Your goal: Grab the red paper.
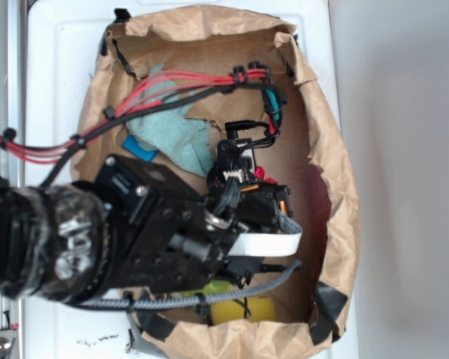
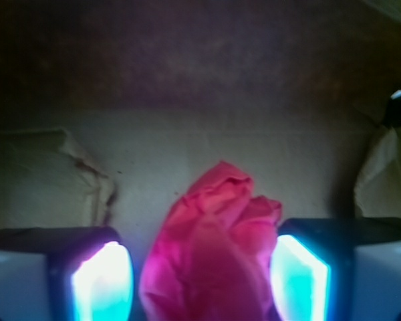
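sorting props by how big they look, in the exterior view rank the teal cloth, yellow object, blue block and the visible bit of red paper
1. teal cloth, largest though partly under the arm
2. yellow object, partly hidden
3. blue block, only an edge shows
4. red paper, just a sliver beside the gripper

All are partly covered, so true sizes stay unsure.

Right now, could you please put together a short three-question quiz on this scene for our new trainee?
1. True or false: in the wrist view, the red paper lies between the gripper fingers.
2. Which touches the red paper's edge: (a) the left-hand lit pad, (b) the right-hand lit pad?
3. In the exterior view, what teal thing lies near the blue block in the brown paper bag?

Key: 1 true; 2 b, with a gap at the other; 3 a teal cloth.
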You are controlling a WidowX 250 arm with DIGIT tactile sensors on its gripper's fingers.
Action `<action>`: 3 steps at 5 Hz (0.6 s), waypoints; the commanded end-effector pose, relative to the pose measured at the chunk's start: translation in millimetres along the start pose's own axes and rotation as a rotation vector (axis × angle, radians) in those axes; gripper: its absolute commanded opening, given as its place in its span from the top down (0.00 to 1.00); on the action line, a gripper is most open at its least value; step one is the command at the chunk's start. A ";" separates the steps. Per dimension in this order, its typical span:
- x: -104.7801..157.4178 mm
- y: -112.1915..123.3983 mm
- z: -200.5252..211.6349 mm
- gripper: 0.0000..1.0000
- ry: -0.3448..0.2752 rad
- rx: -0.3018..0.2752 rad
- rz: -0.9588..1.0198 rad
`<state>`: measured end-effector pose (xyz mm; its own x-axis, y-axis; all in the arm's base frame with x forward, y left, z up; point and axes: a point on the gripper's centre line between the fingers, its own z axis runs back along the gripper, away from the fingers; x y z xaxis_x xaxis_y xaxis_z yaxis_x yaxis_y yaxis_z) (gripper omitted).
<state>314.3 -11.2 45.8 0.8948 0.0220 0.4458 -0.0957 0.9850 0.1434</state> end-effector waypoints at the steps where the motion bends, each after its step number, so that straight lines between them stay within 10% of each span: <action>1: 12.4 -4.4 12.0 1.00 -0.081 -0.009 -0.004; 3: 14.8 -1.0 22.2 1.00 -0.075 -0.032 0.014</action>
<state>311.3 -13.7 49.7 0.8865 0.0351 0.4613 -0.1042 0.9866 0.1252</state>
